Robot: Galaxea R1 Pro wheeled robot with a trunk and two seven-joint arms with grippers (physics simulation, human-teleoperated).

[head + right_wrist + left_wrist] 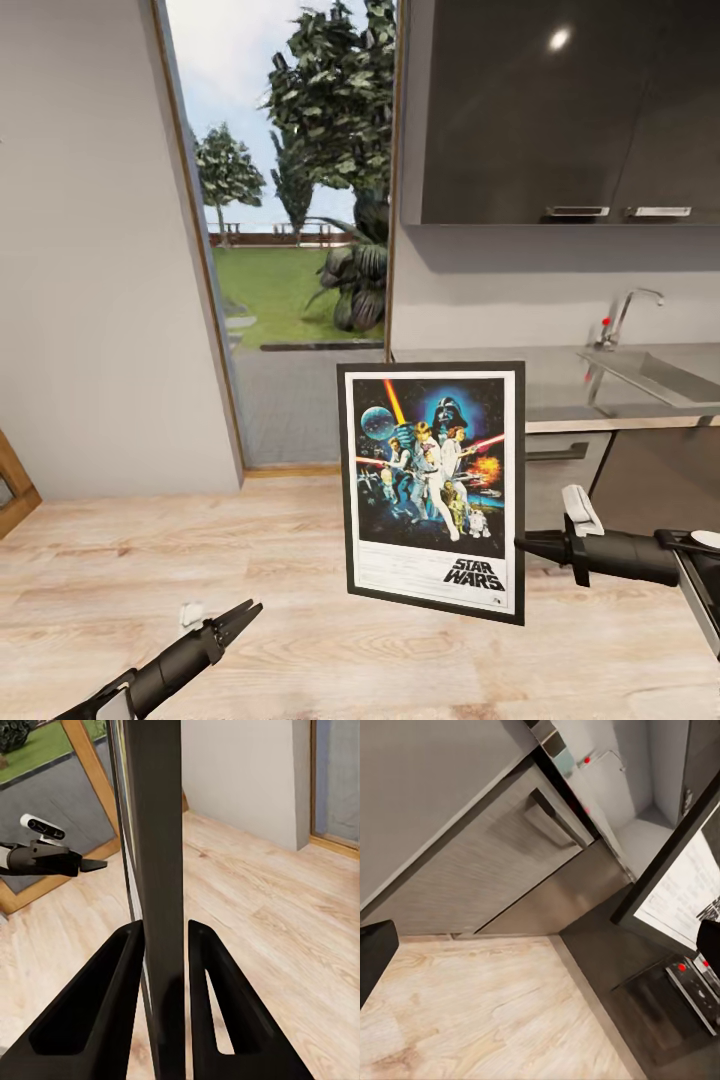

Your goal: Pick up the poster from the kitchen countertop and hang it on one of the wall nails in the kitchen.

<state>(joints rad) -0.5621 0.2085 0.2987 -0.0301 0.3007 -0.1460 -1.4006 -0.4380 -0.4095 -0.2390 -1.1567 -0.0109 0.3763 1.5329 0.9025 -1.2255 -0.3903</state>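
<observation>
We count one poster, held upright above the wood floor, its edge clamped in the right claw. The left claw (fingers wide apart, empty) hangs well apart.

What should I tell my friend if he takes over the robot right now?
Right end effector: shut on the poster, pinching its right edge; the poster is upright, lifted off the kitchen countertop.
Left end effector: held low over the wood floor, holding nothing, its fingers wide apart.
Done: the poster is picked up.
Left: find a wall nail, which is too small to make out from here, carry the poster over and hang it.
</observation>
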